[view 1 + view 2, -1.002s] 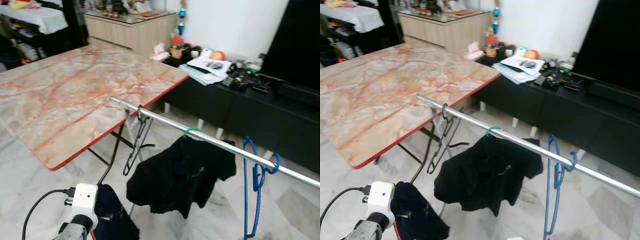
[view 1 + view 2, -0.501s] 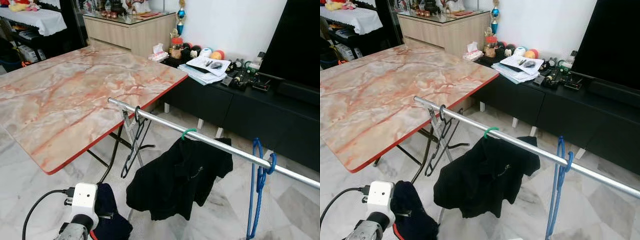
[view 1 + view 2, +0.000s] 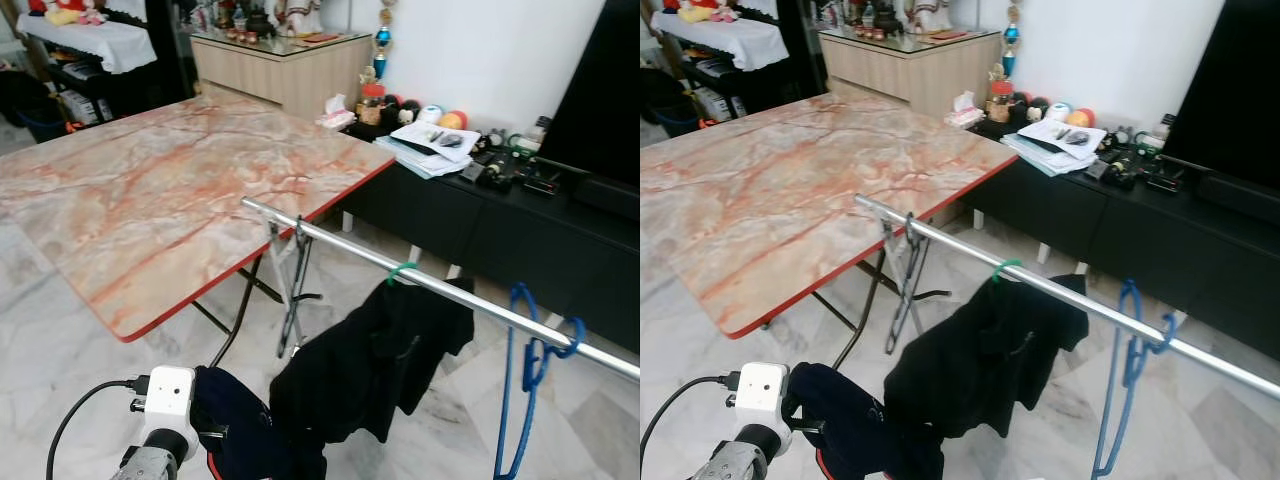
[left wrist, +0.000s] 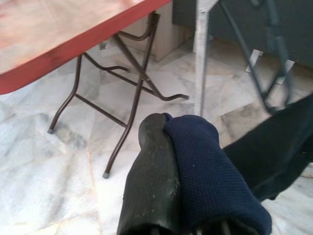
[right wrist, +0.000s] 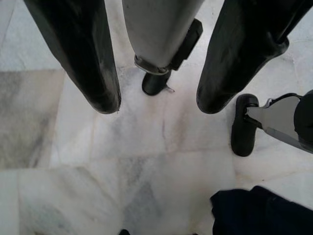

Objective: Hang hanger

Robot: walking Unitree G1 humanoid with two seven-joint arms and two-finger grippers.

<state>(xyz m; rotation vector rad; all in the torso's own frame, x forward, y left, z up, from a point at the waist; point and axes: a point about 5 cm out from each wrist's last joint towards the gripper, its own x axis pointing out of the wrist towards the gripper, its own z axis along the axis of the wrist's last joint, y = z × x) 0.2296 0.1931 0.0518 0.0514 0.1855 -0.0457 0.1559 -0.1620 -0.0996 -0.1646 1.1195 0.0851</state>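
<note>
At the far left, the left gripper [image 4: 166, 161] is seen low, over the marble floor [image 3: 60, 350] near the folding surface [image 3: 170, 190]; its jaws are closed on a navy garment [image 3: 235, 435], the fabric draped over one finger in the wrist view. Whether a hanger sits inside that garment can't be told; no hook is visible.

Moving right, the metal rail [image 3: 440, 292] runs diagonally from approx. the surface's red edge toward the right. A black wire hanger [image 3: 292, 290] is already hooked near the rail's left end, bare. Next along, a black shirt [image 3: 375, 355] hangs from a green hanger hook [image 3: 402, 270]; its lower hem reaches down to the navy garment. Further right, a blue hanger [image 3: 525, 375] hangs w/ nothing on it.

The right gripper [image 5: 159, 105] hangs idle, pointed at the floor, jaws apart and holding nothing.

Judged progress: three hangers are on the rail, so part of the work looks done. The navy item is held low, well below the rail, not yet hung. Still left, probably: it is to be raised to rail height and hooked on a free stretch, e.g. between the black wire hanger and the green hook.
</note>
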